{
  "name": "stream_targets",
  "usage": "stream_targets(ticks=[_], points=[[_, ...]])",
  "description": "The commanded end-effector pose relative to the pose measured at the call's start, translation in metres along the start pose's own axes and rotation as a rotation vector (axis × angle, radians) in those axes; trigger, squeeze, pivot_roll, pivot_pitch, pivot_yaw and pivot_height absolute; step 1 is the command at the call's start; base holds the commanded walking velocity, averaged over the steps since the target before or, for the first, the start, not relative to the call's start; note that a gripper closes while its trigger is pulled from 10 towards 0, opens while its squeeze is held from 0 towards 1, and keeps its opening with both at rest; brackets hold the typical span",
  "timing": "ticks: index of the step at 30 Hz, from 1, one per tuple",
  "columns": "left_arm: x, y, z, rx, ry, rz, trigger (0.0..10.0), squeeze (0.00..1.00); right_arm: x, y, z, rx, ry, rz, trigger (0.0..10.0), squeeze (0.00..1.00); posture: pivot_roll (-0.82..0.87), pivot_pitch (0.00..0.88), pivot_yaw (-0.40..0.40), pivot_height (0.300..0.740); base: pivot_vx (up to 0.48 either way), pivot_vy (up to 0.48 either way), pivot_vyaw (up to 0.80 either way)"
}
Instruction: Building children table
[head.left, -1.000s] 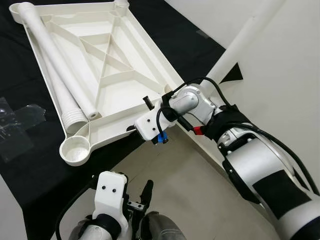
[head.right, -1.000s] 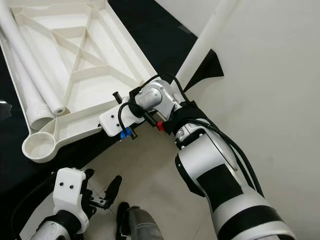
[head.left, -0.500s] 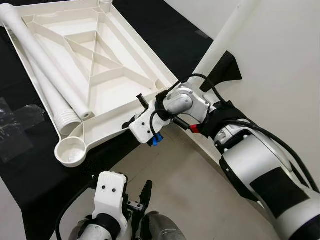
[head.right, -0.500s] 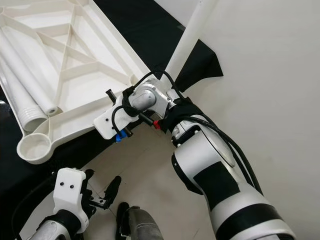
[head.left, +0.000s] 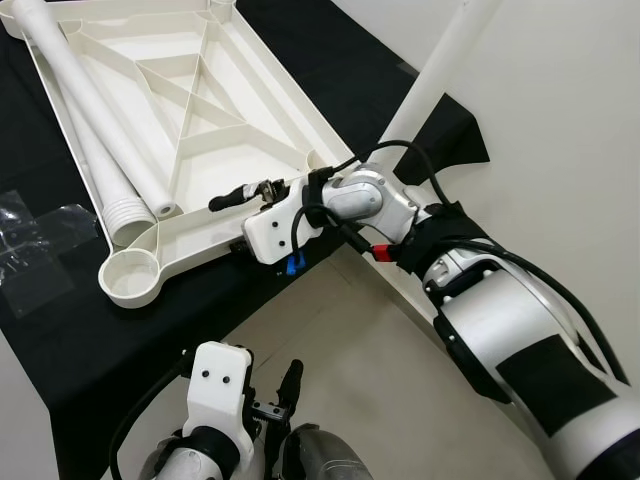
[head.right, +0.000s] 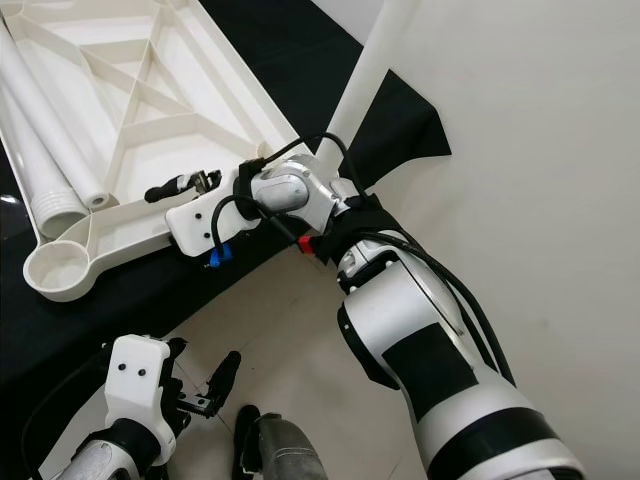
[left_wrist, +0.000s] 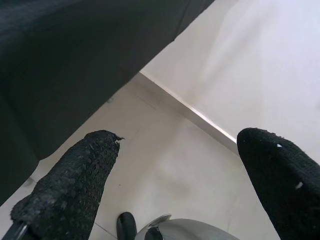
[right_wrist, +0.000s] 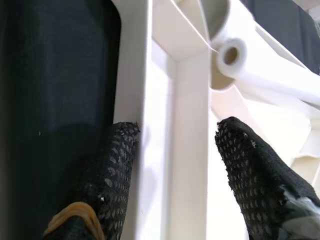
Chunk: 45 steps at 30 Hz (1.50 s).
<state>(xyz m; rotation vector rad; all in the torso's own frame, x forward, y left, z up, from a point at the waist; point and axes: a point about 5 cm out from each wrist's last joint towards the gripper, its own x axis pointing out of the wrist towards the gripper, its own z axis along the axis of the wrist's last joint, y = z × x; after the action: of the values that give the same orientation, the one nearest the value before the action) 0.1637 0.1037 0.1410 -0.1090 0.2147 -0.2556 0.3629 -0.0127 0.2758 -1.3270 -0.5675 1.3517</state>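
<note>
The white tabletop (head.left: 200, 110) lay upside down on a black cloth (head.left: 60, 330) spread over a table, its ribbed underside facing up. Two white legs (head.left: 95, 110) rested loose inside it along the robot's left edge, and a round socket (head.left: 130, 277) sat at its near corner. A third leg (head.left: 440, 60) stood in the socket at the near right corner, rising out of view. The right gripper (right_wrist: 172, 165) straddled the tabletop's near rim, its fingers (right_wrist: 250, 170) spread, one on each side and not clamped. The left gripper (left_wrist: 175, 175) hung low over pale floor, fingers wide apart, holding nothing.
</note>
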Motion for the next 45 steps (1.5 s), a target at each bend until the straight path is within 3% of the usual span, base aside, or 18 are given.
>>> stream_targets(ticks=[1, 3, 5, 10, 11, 12, 14, 16, 19, 20, 21, 23, 24, 26, 27, 30, 45], points=[[0.0, -0.002, -0.007, -0.014, 0.033, -0.017, 10.0, 0.0, -0.012, -0.008, -0.003, 0.076, -0.027, -0.044, 10.0, 0.0, 0.07, 0.229, -0.266, 0.74, 0.0, 0.0, 0.0], [0.0, -0.002, -0.007, -0.008, 0.033, -0.018, 10.0, 0.0, -0.022, -0.011, -0.009, 0.206, -0.061, -0.07, 10.0, 0.0, 0.07, 0.228, -0.264, 0.74, 0.0, 0.0, 0.0], [0.0, -0.002, -0.007, -0.006, 0.033, -0.019, 10.0, 0.0, -0.025, -0.012, -0.01, 0.248, -0.074, -0.086, 10.0, 0.0, 0.07, 0.228, -0.264, 0.74, 0.0, 0.0, 0.0], [0.004, 0.002, -0.007, 0.016, 0.031, -0.031, 10.0, 0.0, -0.051, -0.019, -0.023, 0.549, -0.217, -0.209, 10.0, 0.0, 0.09, 0.199, -0.244, 0.74, 0.0, 0.0, 0.0], [0.004, 0.002, -0.007, 0.016, 0.031, -0.031, 10.0, 0.0, -0.051, -0.019, -0.023, 0.549, -0.217, -0.209, 10.0, 0.0, 0.09, 0.199, -0.244, 0.74, 0.0, 0.0, 0.0], [0.004, 0.002, -0.009, 0.026, 0.032, -0.035, 10.0, 0.0, -0.061, -0.025, -0.03, 0.658, -0.242, -0.341, 10.0, 0.0, 0.09, 0.191, -0.237, 0.74, 0.0, 0.0, 0.0], [0.004, 0.002, -0.009, 0.031, 0.033, -0.035, 10.0, 0.0, -0.065, -0.028, -0.033, 0.701, -0.243, -0.403, 10.0, 0.0, 0.09, 0.191, -0.237, 0.74, 0.0, 0.0, 0.0], [0.004, 0.003, -0.009, 0.043, 0.026, -0.032, 10.0, 0.0, -0.071, -0.031, -0.043, 0.849, -0.24, -0.558, 10.0, 0.0, 0.09, 0.179, -0.235, 0.74, 0.0, 0.0, 0.0], [0.004, 0.003, -0.009, 0.059, 0.02, -0.026, 10.0, 0.0, -0.077, -0.025, -0.05, 0.89, -0.247, -0.735, 10.0, 0.0, 0.1, 0.174, -0.23, 0.74, 0.0, 0.0, 0.0], [0.004, 0.004, -0.008, 0.066, 0.012, -0.019, 10.0, 0.0, -0.075, -0.013, -0.052, 0.904, -0.237, -0.794, 10.0, 0.0, 0.1, 0.161, -0.226, 0.74, 0.0, 0.0, 0.0], [0.004, 0.004, -0.008, 0.066, 0.012, -0.019, 10.0, 0.0, -0.075, -0.013, -0.052, 0.904, -0.237, -0.794, 10.0, 0.0, 0.1, 0.161, -0.226, 0.74, 0.0, 0.0, 0.0], [0.005, 0.007, -0.008, 0.079, 0.007, -0.006, 10.0, 0.0, -0.069, 0.012, -0.05, 0.959, -0.232, -0.908, 10.0, 0.0, 0.1, 0.151, -0.217, 0.74, 0.0, 0.0, 0.0], [0.005, 0.007, -0.008, 0.079, 0.007, -0.006, 10.0, 0.0, -0.069, 0.012, -0.05, 0.959, -0.232, -0.908, 10.0, 0.0, 0.1, 0.151, -0.217, 0.74, 0.0, 0.0, 0.0], [0.007, 0.009, -0.008, 0.092, -0.003, -0.006, 10.0, 0.0, -0.064, 0.037, -0.041, 1.005, -0.221, -1.013, 10.0, 0.0, 0.1, 0.135, -0.207, 0.74, 0.0, 0.0, 0.0], [0.007, 0.009, -0.008, 0.092, -0.003, -0.006, 10.0, 0.0, -0.064, 0.037, -0.041, 1.005, -0.221, -1.013, 10.0, 0.0, 0.1, 0.135, -0.207, 0.74, 0.0, 0.0, 0.0], [0.01, 0.012, -0.006, 0.106, -0.018, 0.0, 10.0, 0.0, -0.059, 0.06, -0.032, 1.08, -0.194, -1.083, 10.0, 0.0, 0.11, 0.125, -0.206, 0.74, 0.0, 0.0, 0.0], [0.014, 0.017, -0.007, 0.122, -0.039, 0.03, 10.0, 0.0, -0.056, 0.07, -0.029, 1.135, -0.077, -1.14, 10.0, 0.0, 0.12, 0.065, -0.205, 0.74, 0.0, 0.0, 0.0]])
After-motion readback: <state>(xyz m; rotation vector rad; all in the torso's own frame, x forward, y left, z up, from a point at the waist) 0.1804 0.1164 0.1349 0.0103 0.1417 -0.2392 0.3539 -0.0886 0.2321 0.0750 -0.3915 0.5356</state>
